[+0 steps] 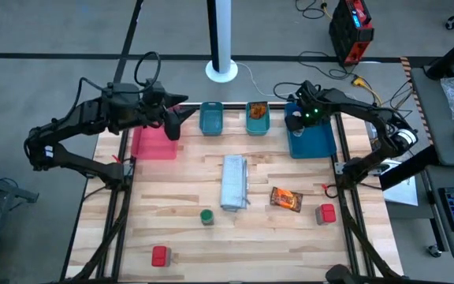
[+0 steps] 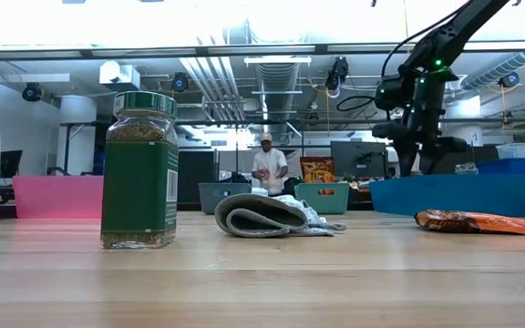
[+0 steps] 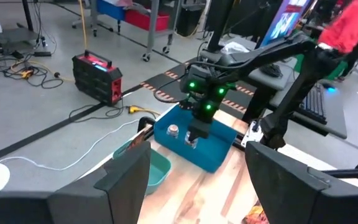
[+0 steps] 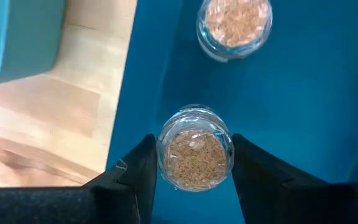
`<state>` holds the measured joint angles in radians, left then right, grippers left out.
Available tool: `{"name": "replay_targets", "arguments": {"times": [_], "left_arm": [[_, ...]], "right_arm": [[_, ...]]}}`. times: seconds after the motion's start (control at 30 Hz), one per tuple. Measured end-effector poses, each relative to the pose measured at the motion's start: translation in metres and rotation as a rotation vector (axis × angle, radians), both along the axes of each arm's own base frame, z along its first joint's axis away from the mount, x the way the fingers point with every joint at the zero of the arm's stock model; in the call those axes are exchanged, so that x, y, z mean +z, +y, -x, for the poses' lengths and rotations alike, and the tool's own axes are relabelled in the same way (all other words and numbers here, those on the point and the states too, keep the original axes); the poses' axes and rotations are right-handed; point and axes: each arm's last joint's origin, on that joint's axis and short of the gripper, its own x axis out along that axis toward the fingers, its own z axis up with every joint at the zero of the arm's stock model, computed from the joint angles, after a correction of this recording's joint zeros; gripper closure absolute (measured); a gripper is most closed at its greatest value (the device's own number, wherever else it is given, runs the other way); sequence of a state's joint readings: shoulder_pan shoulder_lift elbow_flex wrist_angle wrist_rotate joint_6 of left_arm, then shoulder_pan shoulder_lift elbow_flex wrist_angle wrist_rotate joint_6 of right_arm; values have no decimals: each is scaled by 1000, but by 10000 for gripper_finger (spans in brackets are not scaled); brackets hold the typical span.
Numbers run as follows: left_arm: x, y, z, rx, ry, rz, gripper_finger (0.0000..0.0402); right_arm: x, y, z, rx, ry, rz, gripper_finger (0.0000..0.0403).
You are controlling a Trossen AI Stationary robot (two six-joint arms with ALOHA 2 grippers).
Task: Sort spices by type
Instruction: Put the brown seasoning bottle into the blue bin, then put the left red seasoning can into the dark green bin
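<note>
glass is what i am handling: my right hand (image 4: pixel 194 163) is pinching a small clear spice jar (image 4: pixel 195 151) across its round body, inside the blue tray (image 4: pixel 303 106) beside a second jar (image 4: pixel 234 26). it is looking light, rigid, slick and breakable. my left hand (image 1: pixel 173 120) is hanging apart over the pink tray (image 1: pixel 153 143). i am reading no label.

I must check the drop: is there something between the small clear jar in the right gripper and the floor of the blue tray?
Nothing visible: the small clear jar hangs between the right gripper's fingers over bare blue tray floor; a second jar stands apart.
</note>
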<state>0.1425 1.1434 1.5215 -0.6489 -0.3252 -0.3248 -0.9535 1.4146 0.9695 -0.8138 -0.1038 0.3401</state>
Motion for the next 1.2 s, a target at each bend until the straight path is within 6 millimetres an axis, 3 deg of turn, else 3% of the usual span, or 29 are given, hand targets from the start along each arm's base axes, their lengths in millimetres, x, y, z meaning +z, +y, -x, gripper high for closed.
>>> {"name": "replay_targets", "arguments": {"times": [0.27, 0.6, 0.83, 1.0, 1.2], "left_arm": [[0, 0, 0, 7, 1, -6, 155], [0, 2, 1, 54, 19, -47, 155], [0, 2, 1, 50, 26, -60, 155], [0, 3, 1, 50, 40, -85, 155], [0, 3, 1, 52, 55, -112, 155]], "right_arm": [[-18, 11, 5, 3, -11, 12, 244], [-26, 14, 5, -9, -35, 39, 243], [-25, 14, 4, -28, -38, 35, 137], [-13, 14, 5, -36, -33, 24, 107], [19, 12, 3, -23, -68, 76, 112]]}}
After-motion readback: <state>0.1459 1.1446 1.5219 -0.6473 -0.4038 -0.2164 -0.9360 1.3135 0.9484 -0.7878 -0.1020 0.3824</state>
